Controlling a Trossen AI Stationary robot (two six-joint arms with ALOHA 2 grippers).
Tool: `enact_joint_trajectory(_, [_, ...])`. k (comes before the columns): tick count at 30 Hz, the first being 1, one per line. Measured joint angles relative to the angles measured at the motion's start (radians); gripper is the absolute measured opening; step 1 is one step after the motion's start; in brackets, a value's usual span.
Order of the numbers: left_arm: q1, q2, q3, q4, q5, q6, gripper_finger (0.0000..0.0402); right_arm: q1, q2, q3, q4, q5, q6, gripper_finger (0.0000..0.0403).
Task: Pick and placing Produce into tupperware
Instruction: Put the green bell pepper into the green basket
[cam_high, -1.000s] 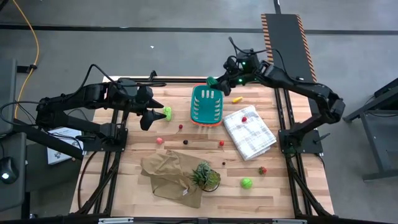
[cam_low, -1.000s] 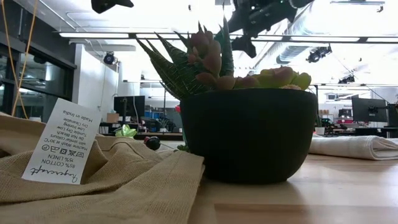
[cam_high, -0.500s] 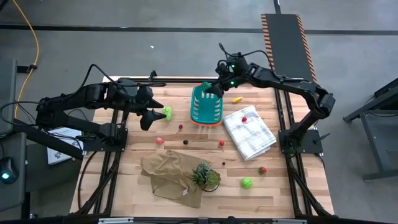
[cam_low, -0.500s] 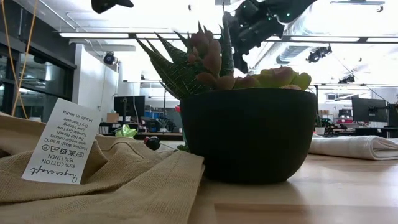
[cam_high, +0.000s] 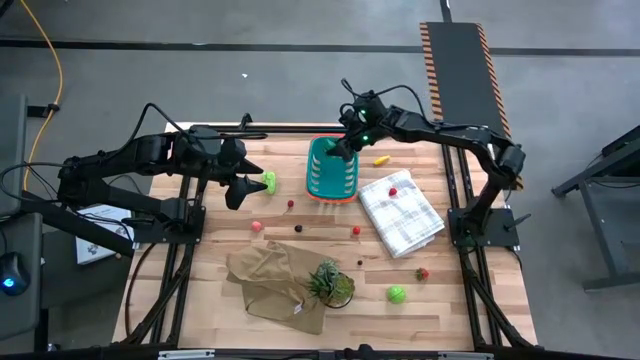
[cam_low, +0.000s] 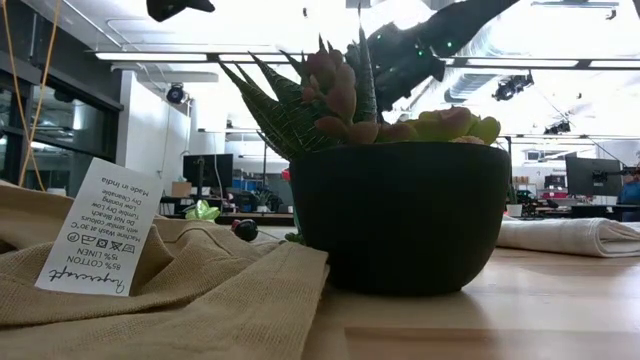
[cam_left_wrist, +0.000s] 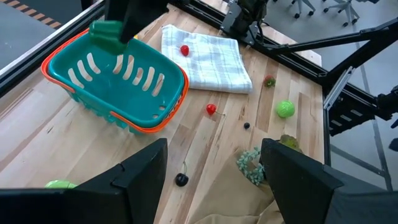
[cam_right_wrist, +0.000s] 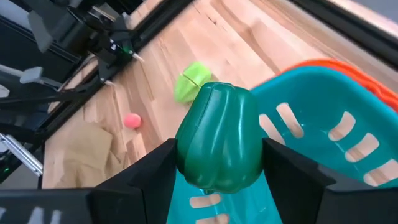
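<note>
One dark green pepper (cam_high: 345, 140) is clamped in the right gripper (cam_high: 349, 143) over the teal basket's (cam_high: 322, 180) far end; released here, it should drop into the basket. Left gripper (cam_high: 240, 186) waits, fingers apart, beside a light green piece (cam_high: 268, 180).

Left wrist view: basket (cam_left_wrist: 93, 93) looks empty, pepper (cam_left_wrist: 107, 34) above it; right wrist view: pepper (cam_right_wrist: 219, 135) gripped over the basket (cam_right_wrist: 323, 93).
</note>
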Motion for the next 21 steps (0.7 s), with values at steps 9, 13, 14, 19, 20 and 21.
enact_joint_trajectory(9, [0.000,0.000,0.000,-0.001,0.000,0.000,0.0248,0.000,0.052,0.000,-0.024,0.009,0.001,0.0210])
enact_joint_trajectory(13, [0.000,0.000,0.000,-0.002,0.000,0.002,0.0248,0.005,0.056,0.000,-0.056,0.050,-0.035,0.0210])
enact_joint_trajectory(14, [0.000,0.000,0.000,-0.002,0.000,0.002,0.0248,0.009,0.056,0.000,-0.064,0.075,-0.054,0.0210])
enact_joint_trajectory(19, [0.000,0.000,0.000,-0.002,0.000,0.004,0.0248,0.029,0.056,0.000,-0.094,0.106,-0.131,0.0210])
enact_joint_trajectory(20, [0.000,0.000,0.000,-0.002,0.000,0.005,0.0248,0.036,0.056,0.000,-0.101,0.121,-0.148,0.0210])
enact_joint_trajectory(21, [0.000,0.000,0.000,-0.002,0.000,0.005,0.0248,0.042,0.056,0.000,-0.106,0.138,-0.165,0.0210])
